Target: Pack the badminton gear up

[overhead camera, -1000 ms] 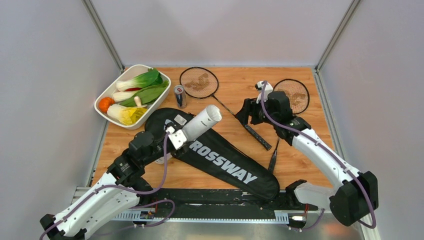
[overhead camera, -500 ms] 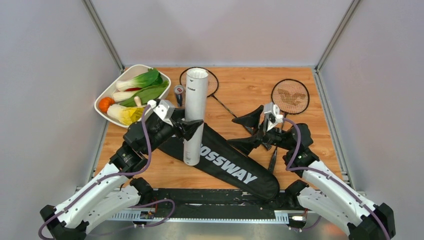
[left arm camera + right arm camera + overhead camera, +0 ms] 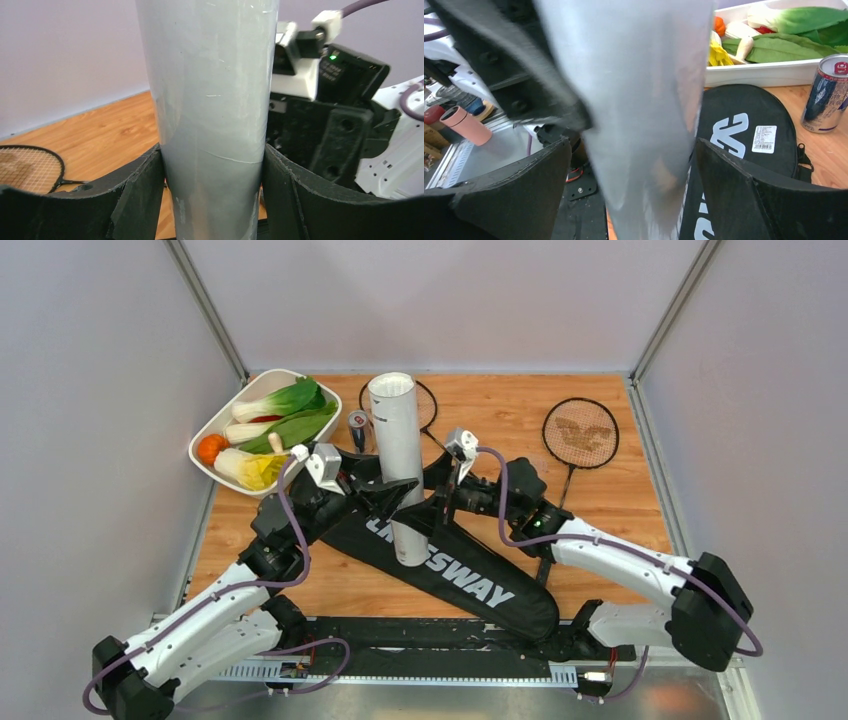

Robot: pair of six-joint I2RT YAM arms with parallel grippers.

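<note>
The left tool (image 3: 212,170) clamps the upright white tube (image 3: 393,430); the right tool (image 3: 631,150) straddles it, fingers spread wide.

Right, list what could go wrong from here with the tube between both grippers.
1. The right gripper straddles the white tube with open jaws and gaps on both sides. If the left gripper, clamped on the tube, lets go first, the tube would likely drop onto the racket bag.
2. Both grippers crowd the same stretch of tube, so closing or shifting could knock one against the other and tilt it.
</note>
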